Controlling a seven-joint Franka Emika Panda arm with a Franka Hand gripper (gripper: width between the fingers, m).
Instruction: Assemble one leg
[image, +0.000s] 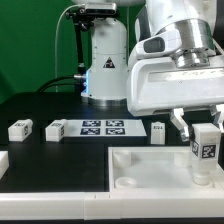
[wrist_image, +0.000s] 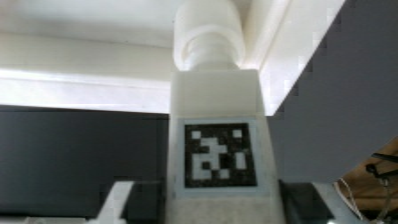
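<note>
Exterior view's right edge: leg (image: 205, 152) stands upright between the jaws (clamped or not, cannot tell).

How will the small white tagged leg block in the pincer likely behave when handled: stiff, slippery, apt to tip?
The small white plastic leg block looks moulded and solid, so probably stiff and light. It is taller than wide and stands upright in the pincer, so it may tip if set down loosely. Its smooth faces could slip.

Exterior view: low, faces arm base (image: 103, 62) across table (image: 60, 165). Wrist view: close on leg (wrist_image: 217, 110) (image: 205, 150), shared.
</note>
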